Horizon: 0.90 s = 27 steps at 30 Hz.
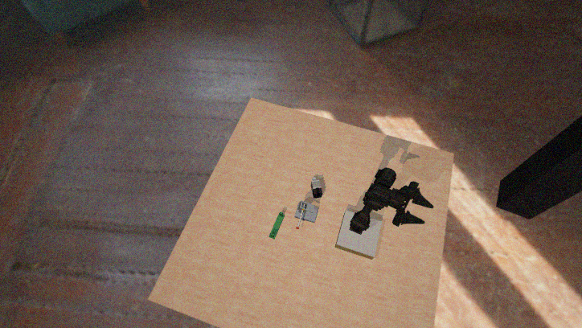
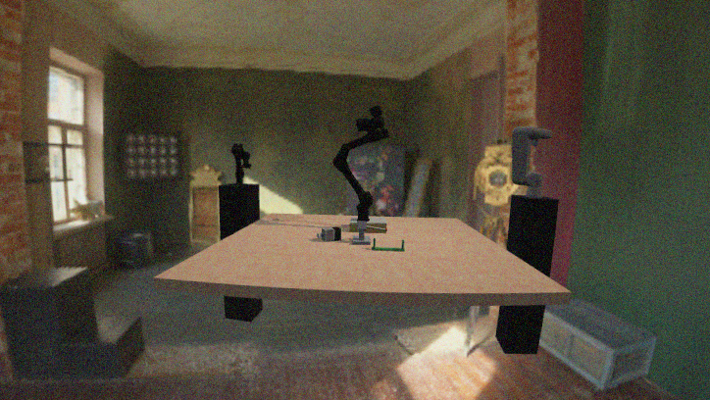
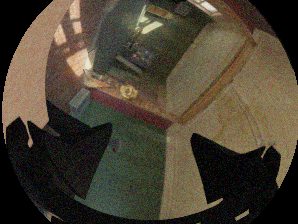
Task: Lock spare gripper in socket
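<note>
The grey mount (image 1: pixel 311 215) (image 2: pixel 361 241) stands on the table, its socket on an upright post. The thin pale lock pin (image 1: pixel 300 219) runs through the socket and sticks out to one side, with a red end in the top view. The spare gripper (image 1: pixel 316 186) (image 2: pixel 329 233), a grey and black block, sits apart from the mount on the table. My gripper (image 1: pixel 428 215) (image 3: pixel 153 133) is open and empty, raised high, well away from both, fingers pointing away from the mount. In the exterior view its fingers are hard to make out. The socket's inside is too small to see.
A green bracket (image 1: pixel 276 225) (image 2: pixel 388 248) with two short uprights lies beside the mount, on the side away from the arm. The arm's base stands on a pale slab (image 1: pixel 354 240). The wooden table (image 1: pixel 243 183) (image 2: pixel 297 268) ends beneath my raised gripper's side in the top view.
</note>
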Motion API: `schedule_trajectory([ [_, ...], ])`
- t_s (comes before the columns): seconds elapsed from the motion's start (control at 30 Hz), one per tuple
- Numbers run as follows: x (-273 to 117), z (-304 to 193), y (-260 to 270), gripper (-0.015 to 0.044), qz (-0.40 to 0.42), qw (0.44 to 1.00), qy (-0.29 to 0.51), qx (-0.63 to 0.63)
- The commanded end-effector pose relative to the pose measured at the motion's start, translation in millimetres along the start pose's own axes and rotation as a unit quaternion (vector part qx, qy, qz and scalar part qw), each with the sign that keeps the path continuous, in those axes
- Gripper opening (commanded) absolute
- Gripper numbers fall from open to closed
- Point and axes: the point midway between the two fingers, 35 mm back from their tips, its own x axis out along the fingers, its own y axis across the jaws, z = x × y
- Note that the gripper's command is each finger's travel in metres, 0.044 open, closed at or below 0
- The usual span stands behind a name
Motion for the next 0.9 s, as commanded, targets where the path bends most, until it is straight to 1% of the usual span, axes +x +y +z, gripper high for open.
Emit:
schedule_trajectory([
  [0.0, -0.2, -2.0, -0.1, 0.0374, -0.001, 1.0, 0.003, 0.003],
  [0.1, -5.1, -30.9, -0.4, 0.03, -0.022, 0.998, 0.041, 0.045],
  [0.27, -26.8, -96.0, 6.3, 0.03, -0.066, 0.98, 0.14, 0.128],
  [0.43, -65.1, -158.8, 24.5, 0.03, -0.106, 0.94, 0.255, 0.2],
  [0.67, -141.6, -229.5, 69.3, 0.03, -0.142, 0.85, 0.422, 0.282],
  [0.87, -220.0, -263.0, 123.6, 0.03, -0.144, 0.743, 0.56, 0.338],
])
